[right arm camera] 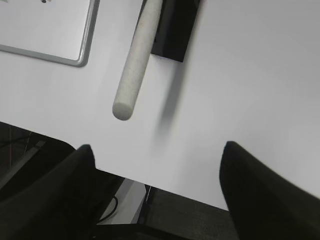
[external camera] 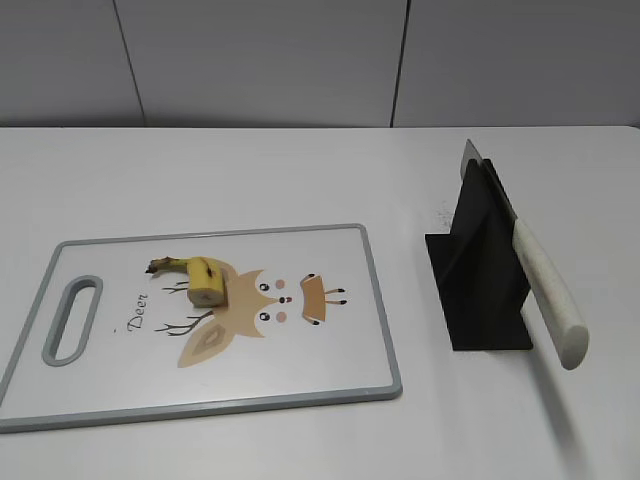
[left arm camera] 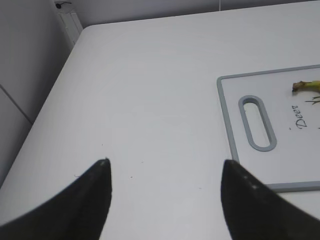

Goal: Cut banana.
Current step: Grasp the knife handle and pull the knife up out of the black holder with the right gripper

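A short banana piece (external camera: 200, 281) with its stem lies on the white cutting board (external camera: 330, 380), left of the deer print. Its stem tip shows in the left wrist view (left arm camera: 305, 86). A knife with a white handle (external camera: 548, 295) rests slanted in a black stand (external camera: 478, 268); the handle also shows in the right wrist view (right arm camera: 137, 60). My left gripper (left arm camera: 165, 167) is open and empty over bare table left of the board. My right gripper (right arm camera: 156, 150) is open and empty at the table's front edge, below the knife handle. Neither gripper shows in the exterior view.
The board (left arm camera: 280, 186) has a grey rim and a handle slot (left arm camera: 257, 123) at its left end. The table's front edge (right arm camera: 165, 186) runs under the right gripper, with dark floor and cables below. A grey wall (external camera: 300, 60) stands behind the table.
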